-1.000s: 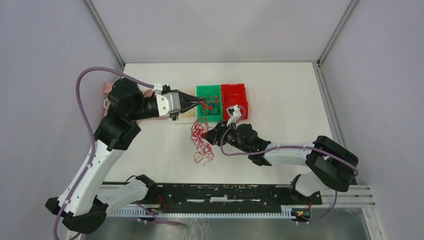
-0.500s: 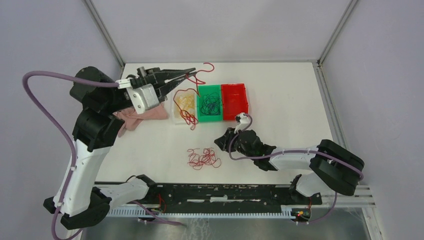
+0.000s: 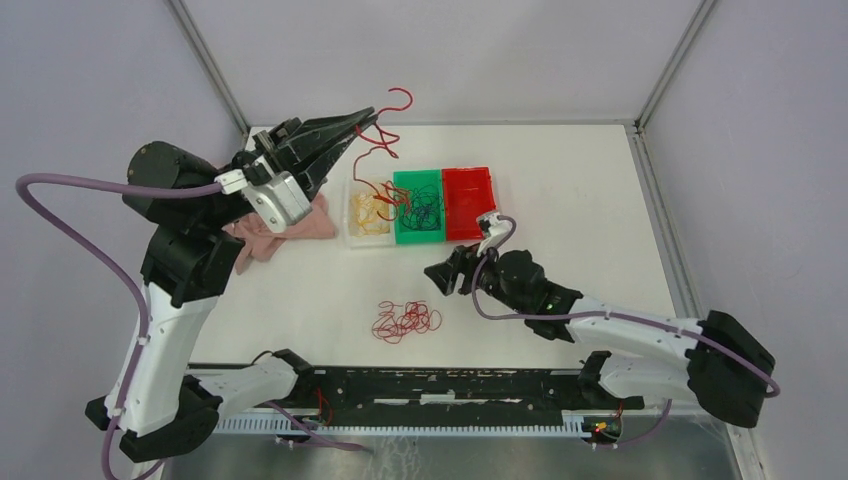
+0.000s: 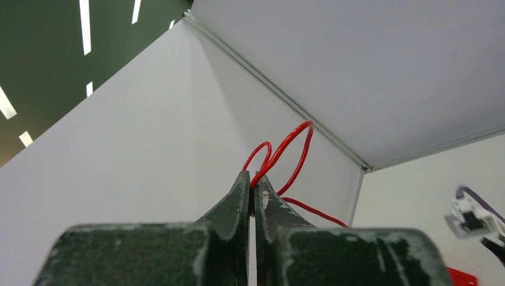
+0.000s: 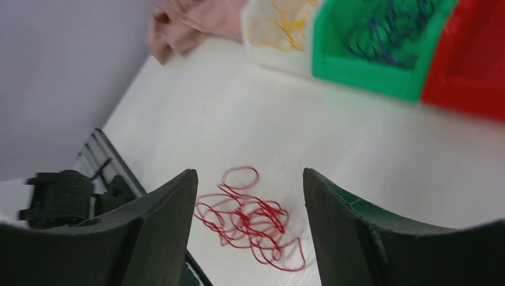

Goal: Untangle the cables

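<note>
Red cable (image 4: 306,124), perhaps two, left hand (image 4: 252,176)

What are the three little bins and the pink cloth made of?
Green bin, red bin and pale bin: probably moulded plastic, glossy, with stiff thin walls. Pink cloth: soft matte fabric, judging by its crumpled folds.

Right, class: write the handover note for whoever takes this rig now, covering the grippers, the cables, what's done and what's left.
Left gripper: shut on a red cable, raised high, its tail trailing down to the clear bin.
Right gripper: open, holding nothing, above the red pile on the table.
Done: yellow cables in the clear bin, dark cables in the green bin.
Left: put away the lifted strand and untangle the red pile; the red bin shows no cables yet.
</note>
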